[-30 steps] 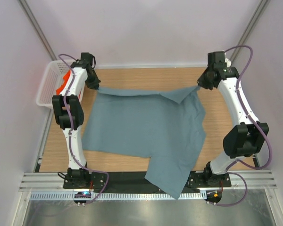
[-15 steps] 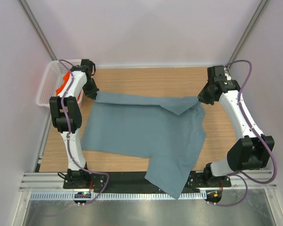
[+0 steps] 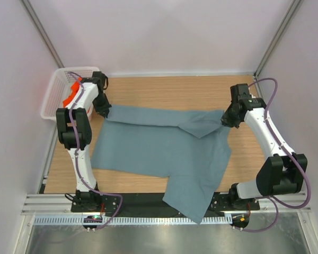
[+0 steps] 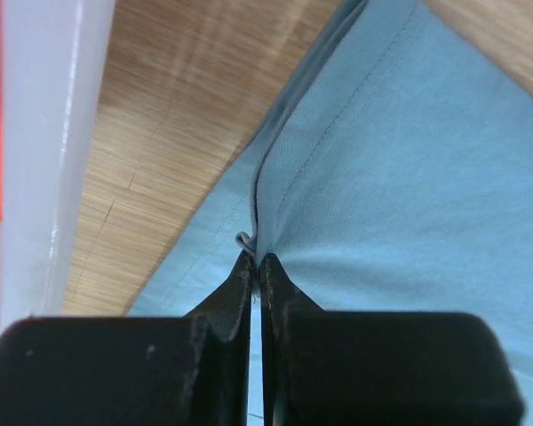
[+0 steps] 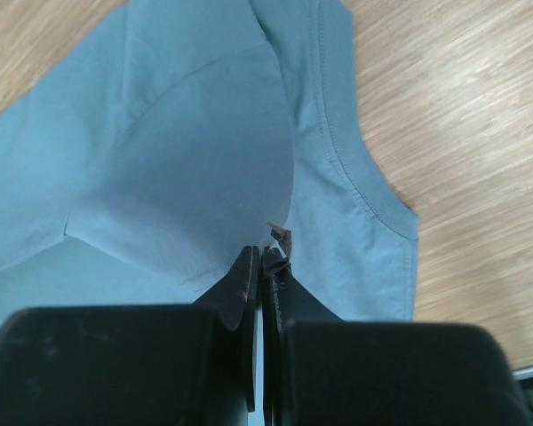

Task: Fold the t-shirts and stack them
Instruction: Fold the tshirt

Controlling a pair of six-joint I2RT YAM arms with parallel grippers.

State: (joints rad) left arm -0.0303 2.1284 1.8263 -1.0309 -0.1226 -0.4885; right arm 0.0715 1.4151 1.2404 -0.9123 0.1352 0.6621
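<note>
The grey-blue t-shirt [image 3: 159, 148] lies spread on the wooden table, its far edge lifted and folded toward the near side. One part hangs over the near table edge [image 3: 188, 203]. My left gripper [image 3: 105, 108] is shut on the shirt's far left corner [image 4: 275, 191], the hem pinched between the jaws. My right gripper [image 3: 225, 117] is shut on the far right corner, cloth [image 5: 204, 160] bunched at the tips by a sleeve [image 5: 364, 213]. The orange t-shirt [image 3: 70, 95] sits in the white basket [image 3: 53, 98].
The white lattice basket stands at the table's far left corner, its wall [image 4: 35, 151] close beside my left gripper. Bare wood [image 3: 169, 90] lies beyond the shirt. Pale walls enclose the table on three sides.
Both grippers have drawn the shirt's far edge toward the near side, laying a fold over the body. The right gripper moved more than the left.
</note>
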